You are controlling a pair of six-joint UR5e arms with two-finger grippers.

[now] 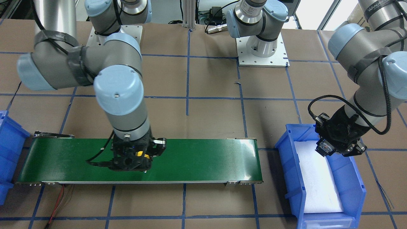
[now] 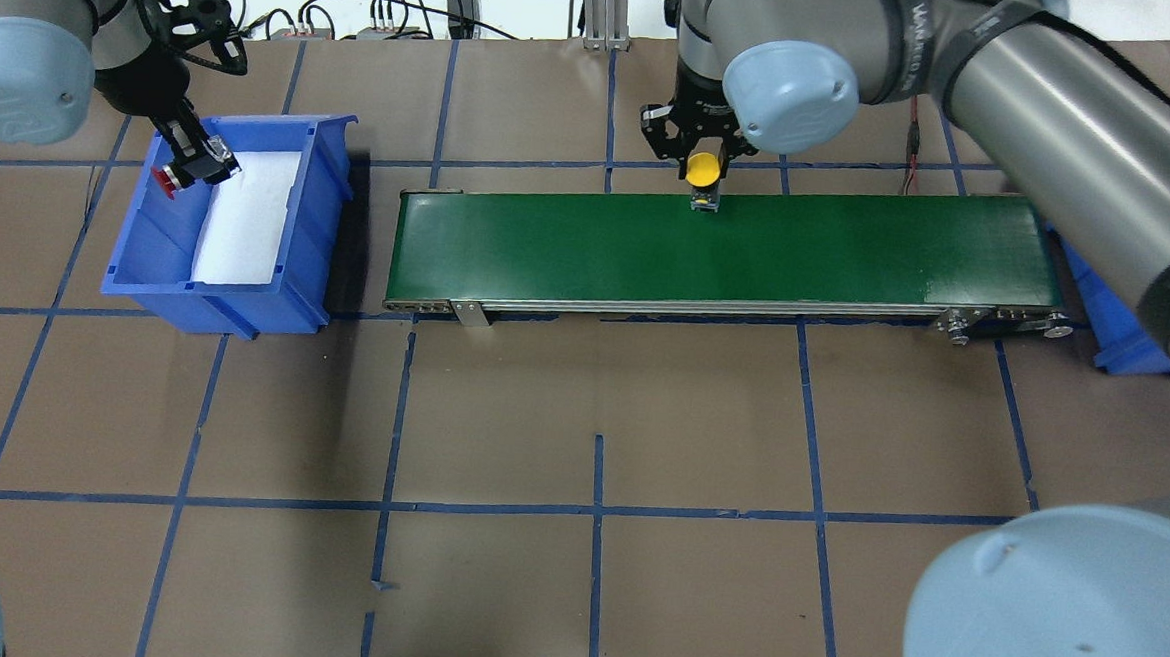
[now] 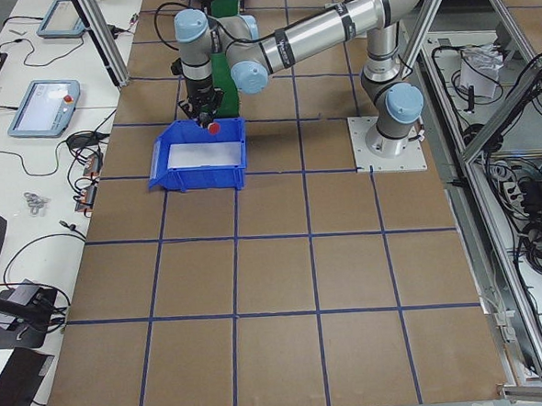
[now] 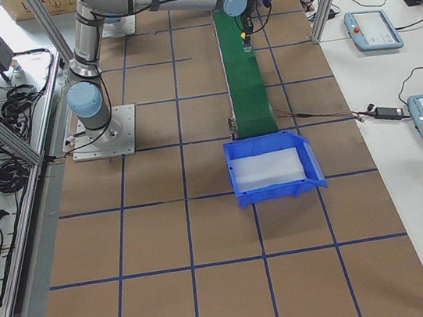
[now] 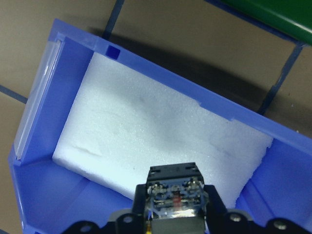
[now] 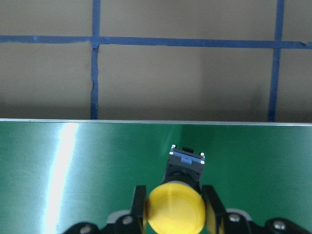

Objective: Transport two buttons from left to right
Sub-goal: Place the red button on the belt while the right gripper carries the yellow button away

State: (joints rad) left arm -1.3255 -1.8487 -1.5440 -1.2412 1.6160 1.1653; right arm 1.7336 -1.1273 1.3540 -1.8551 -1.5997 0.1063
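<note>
1. The right gripper (image 2: 702, 170) hangs over the long green conveyor belt (image 2: 649, 257). It is about midway along the belt, near the edge farther from the robot.
2. Its jaws are pinching the yellow-capped push-button switch with a dark body (image 6: 176, 214). In the right wrist view a black finger (image 6: 140, 207) presses on each side just behind the round cap. They are spread only as wide as the switch.
3. The switch's dark body points down at the belt. Its base is clear of the green surface.
4. The left gripper (image 2: 193, 159) points almost straight down above the blue plastic bin (image 2: 323, 205), which stands just off the belt's left end. It is over the bin's floor.
5. Its jaws are clamped on the red-capped push-button switch (image 2: 183, 169). In the overhead view the red cap sticks out on one side of the fingers and the pale contact end on the other.
6. In the left wrist view that contact end faces the camera over the white foam pad (image 5: 146, 131) lining the bin's floor. The switch is held in the air, clear of the foam and of the bin's walls.
7. A second blue bin (image 1: 9, 143) sits at the belt's right end.
8. Both bins and the belt rest on a table covered in brown paper with a blue tape grid (image 2: 540, 416).
</note>
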